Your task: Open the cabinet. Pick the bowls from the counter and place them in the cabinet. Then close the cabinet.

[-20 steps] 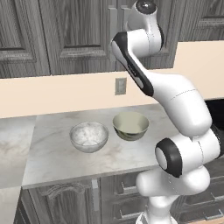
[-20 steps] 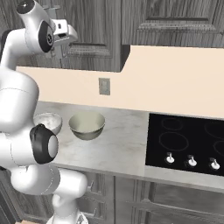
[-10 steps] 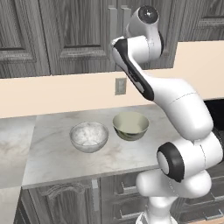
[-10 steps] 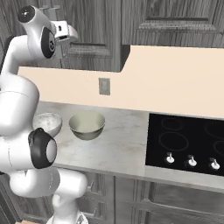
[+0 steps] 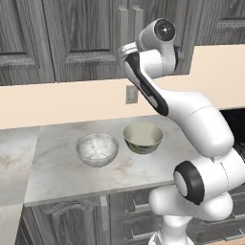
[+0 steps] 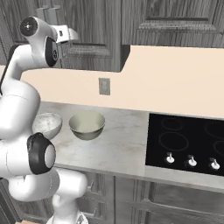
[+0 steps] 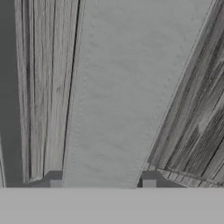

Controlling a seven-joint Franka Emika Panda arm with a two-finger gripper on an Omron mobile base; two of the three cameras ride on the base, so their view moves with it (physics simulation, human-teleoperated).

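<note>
Dark grey wood-grain double-door cabinet (image 5: 91, 38) is sitting shut above the surface, both panelled doors flush, its two long vertical grey bar handles (image 5: 130, 24) running side by side at the centre seam. White arm is reaching up to those handles; the wrist is sitting right at the seam in the left base view. In the right base view the tool (image 6: 70, 36) is pressing in against the cabinet front just beside a handle. Hand view is looking along one grey bar handle (image 7: 127, 92) from very close, wood grain on both sides of it and the two small finger pads (image 7: 148, 183) flanking the bar's lower end. Whether the tool is clenching on the bar or just straddling it cannot be told from these frames.

Light marble-look surface (image 5: 62, 167) is carrying both bowls, side by side and just apart, below the cabinet. Mottled grey-white marble-look bowl (image 5: 97, 149) is sitting on the left in the left base view; cream-inside bowl (image 5: 143, 137) is sitting to its right, nearer the wall. Both are standing upright. Grey wall outlet (image 5: 131, 94) is showing on the beige backsplash behind them. Glossy black cooktop (image 6: 188, 142) is lying to the right of the bowls in the right base view.
</note>
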